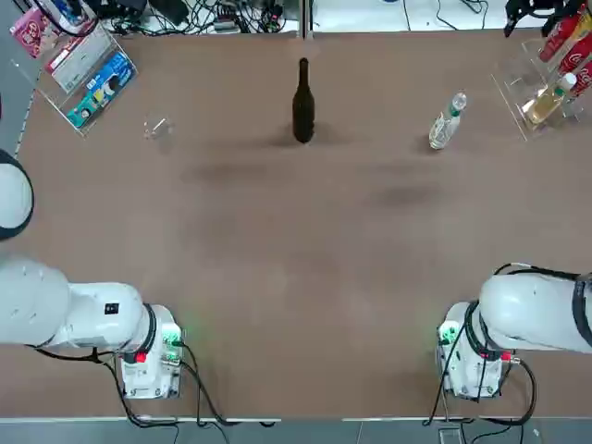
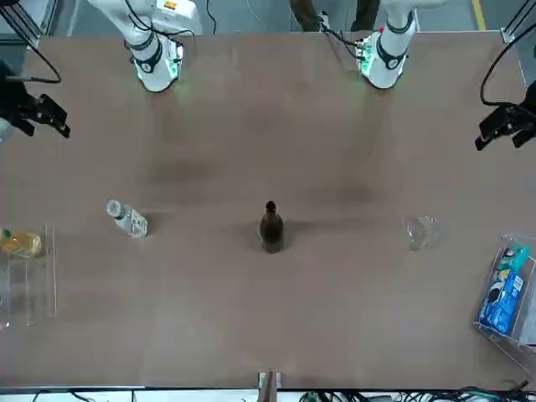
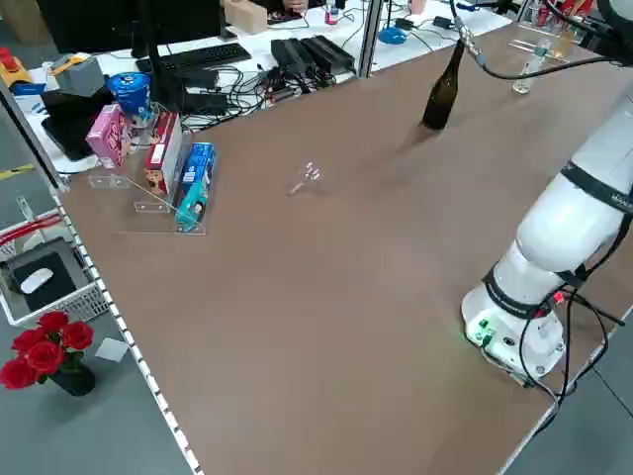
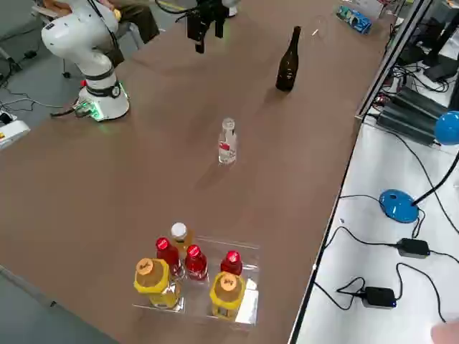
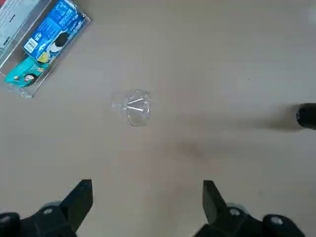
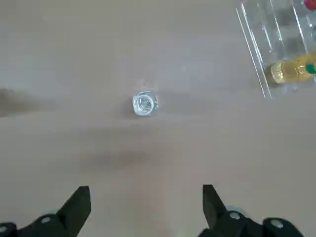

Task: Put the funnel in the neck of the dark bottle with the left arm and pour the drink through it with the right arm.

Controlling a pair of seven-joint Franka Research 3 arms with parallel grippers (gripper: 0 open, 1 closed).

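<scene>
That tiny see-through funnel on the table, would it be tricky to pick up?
Probably. The funnel looks thin and light, so a nudge from the open left gripper might skid it over the smooth table. It seems to lie tipped over, so its round mouth could let it roll.

A clear rack (image 1: 541, 88) of red and yellow drink bottles (image 4: 192, 272) stands at the table's (image 1: 305, 277) far right corner; a clear box (image 1: 88, 79) of snack packets (image 3: 195, 183) sits at the far left corner
</scene>
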